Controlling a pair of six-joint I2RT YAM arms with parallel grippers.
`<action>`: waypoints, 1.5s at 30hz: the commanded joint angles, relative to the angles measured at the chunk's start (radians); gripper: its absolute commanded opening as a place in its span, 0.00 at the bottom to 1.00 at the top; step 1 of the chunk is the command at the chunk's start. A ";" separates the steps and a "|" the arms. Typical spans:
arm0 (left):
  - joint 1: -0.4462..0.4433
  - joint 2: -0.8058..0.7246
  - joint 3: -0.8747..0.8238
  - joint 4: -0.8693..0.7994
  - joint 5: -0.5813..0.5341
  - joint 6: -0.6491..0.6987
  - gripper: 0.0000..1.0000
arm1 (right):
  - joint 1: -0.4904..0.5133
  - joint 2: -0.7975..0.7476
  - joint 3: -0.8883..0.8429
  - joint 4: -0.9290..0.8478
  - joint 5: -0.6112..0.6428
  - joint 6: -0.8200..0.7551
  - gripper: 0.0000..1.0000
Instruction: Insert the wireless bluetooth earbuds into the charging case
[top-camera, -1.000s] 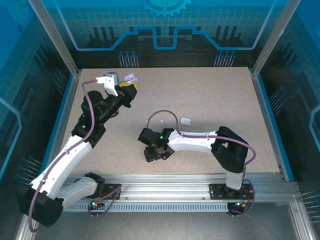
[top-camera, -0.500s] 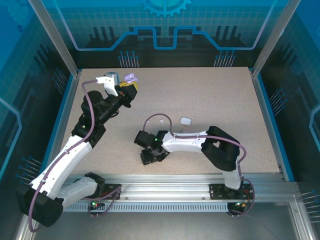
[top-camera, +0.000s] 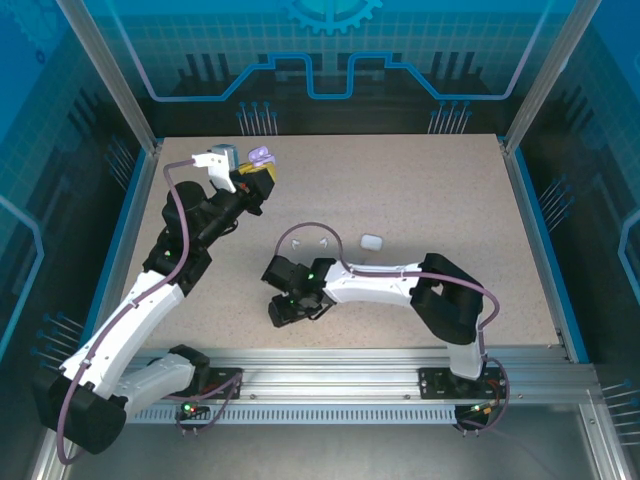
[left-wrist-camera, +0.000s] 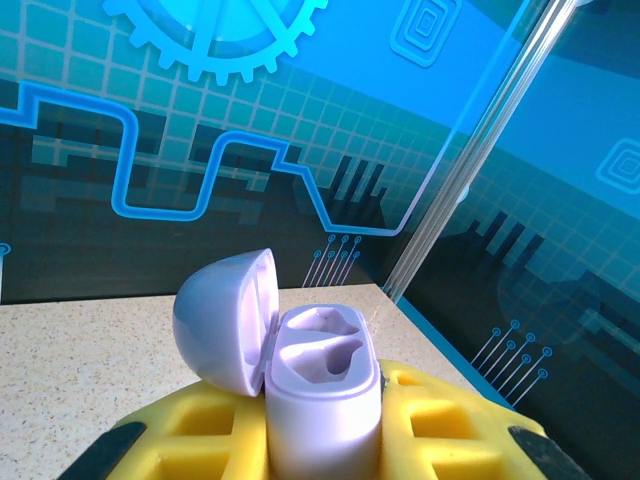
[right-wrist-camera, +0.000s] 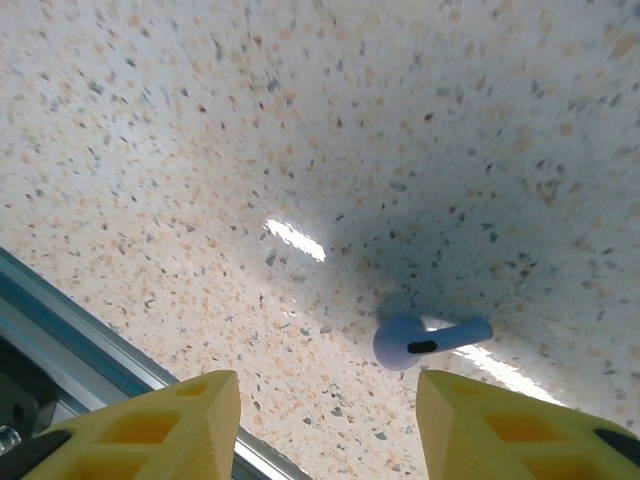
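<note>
Noting right gripper (right-wrist-camera: 322, 400) shifted slightly left since a second ago, fingers standing apart, gripping nothing, hovering over one purple earbud (right-wrist-camera: 425, 342) on the table (top-camera: 450, 200) by the near rail; leaving wide open room on far and right sides. Counting two tiny white earbuds (top-camera: 297, 243) and one shut white case (top-camera: 371, 241) mid-table. Finding left gripper (top-camera: 255, 175) clamping one purple charging case (left-wrist-camera: 322, 395), lid open, both wells lying bare.

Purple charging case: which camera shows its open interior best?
Left wrist: the purple charging case sits close up, lid open, both wells visible, held in the left gripper. Top external shows it as a small lilac shape at that gripper's tip.
</note>
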 joint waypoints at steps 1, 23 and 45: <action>0.010 -0.027 0.009 0.022 0.017 -0.011 0.00 | -0.030 0.000 0.019 -0.029 0.029 -0.067 0.50; 0.008 -0.034 0.007 0.023 0.017 -0.019 0.00 | -0.006 0.071 -0.011 0.008 -0.025 -0.061 0.46; 0.008 -0.030 -0.002 0.034 0.019 -0.025 0.00 | 0.031 0.069 -0.002 -0.074 0.085 0.018 0.46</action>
